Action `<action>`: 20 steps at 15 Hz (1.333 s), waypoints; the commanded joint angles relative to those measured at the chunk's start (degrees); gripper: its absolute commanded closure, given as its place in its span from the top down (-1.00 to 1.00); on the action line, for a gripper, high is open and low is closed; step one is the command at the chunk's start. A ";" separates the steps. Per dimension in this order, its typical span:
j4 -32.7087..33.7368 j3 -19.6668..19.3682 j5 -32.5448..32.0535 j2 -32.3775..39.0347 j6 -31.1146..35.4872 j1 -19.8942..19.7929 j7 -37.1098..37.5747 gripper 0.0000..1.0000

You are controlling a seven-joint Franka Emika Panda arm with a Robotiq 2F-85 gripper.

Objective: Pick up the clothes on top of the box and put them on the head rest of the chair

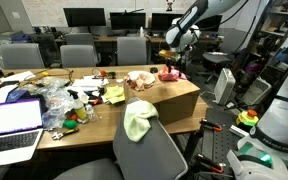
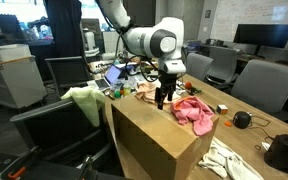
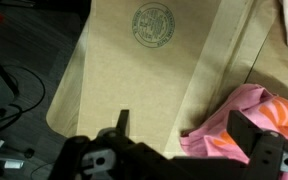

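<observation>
Pink garment [image 3: 234,118] on the box [image 3: 134,90] runs off the wrist view's right edge, partly behind the tool [image 3: 184,130]; clothes [image 1: 149,76] on it in an exterior view too small to separate.

Bare box top [image 3: 134,95] — (pink garment [image 3: 224,118] beside)

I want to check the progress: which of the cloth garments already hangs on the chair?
The pale yellow-green garment: it drapes over the top of the grey chair, while the pink garment lies on the brown box.
</observation>
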 commanded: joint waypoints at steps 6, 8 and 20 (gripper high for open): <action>1.97 -1.54 -0.70 3.30 3.39 0.97 8.13 1.00; 1.27 -1.95 -0.50 2.90 6.55 0.99 10.44 1.00; 2.54 -2.47 -0.09 4.31 13.57 1.15 15.11 1.00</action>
